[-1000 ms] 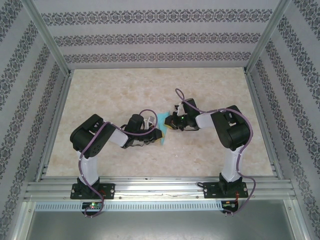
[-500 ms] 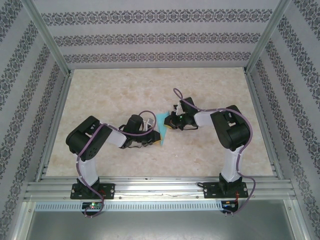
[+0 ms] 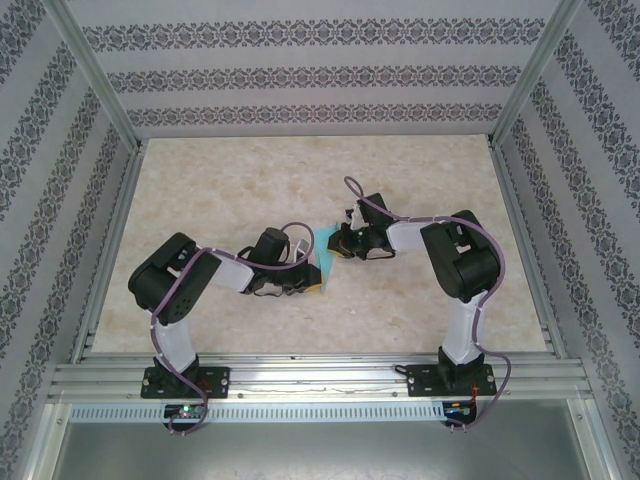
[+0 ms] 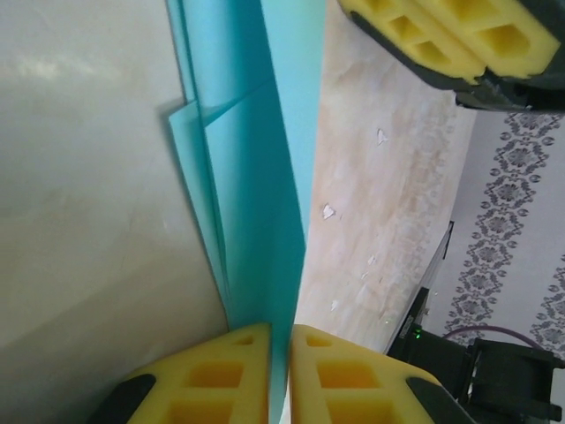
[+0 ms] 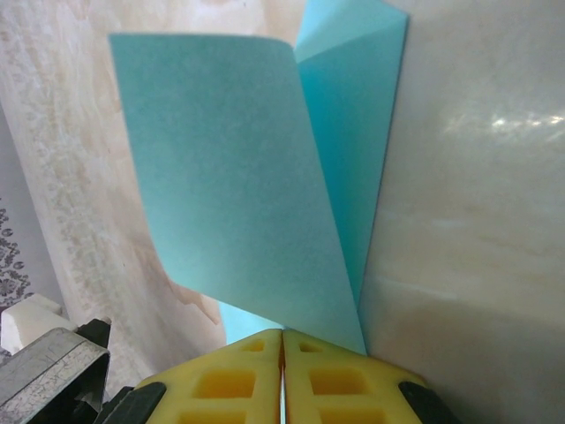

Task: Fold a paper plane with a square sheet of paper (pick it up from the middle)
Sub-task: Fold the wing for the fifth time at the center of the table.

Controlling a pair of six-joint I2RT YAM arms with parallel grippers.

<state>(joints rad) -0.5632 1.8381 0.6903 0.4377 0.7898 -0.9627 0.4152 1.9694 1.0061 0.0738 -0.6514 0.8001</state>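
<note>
Near: left claw (image 4: 280, 358), yellow foam pads (image 4: 221, 371) almost closed on the near-left edge of the turquoise-blue sheet of thin paper (image 3: 324, 252). Only a small gap separates them.

Sheet: partly folded, at least 2 layers and 1 sharp crease visible. It is held between the 2 claws over the middle of the pale marbled table (image 3: 250, 180). Cannot tell whether its lower edge touches the table.

Just beyond, to the right: right claw (image 5: 282, 353), pads likewise almost closed on the sheet's far-right edge, where the layers meet.

Handling (judgement): very light and limp. One loose flap bows outward under its own weight. It should crease permanently on any pinch, could tear if the 2 claws pull apart, and would probably slide on the smooth table. Best hold is on a folded, layered edge near the crease, where it is stiffest, not on a single free flap.

Far: grey-patterned wall panels (image 3: 320, 75).

Writing: no brand, label or text readable on the sheet, claws or table.
</note>
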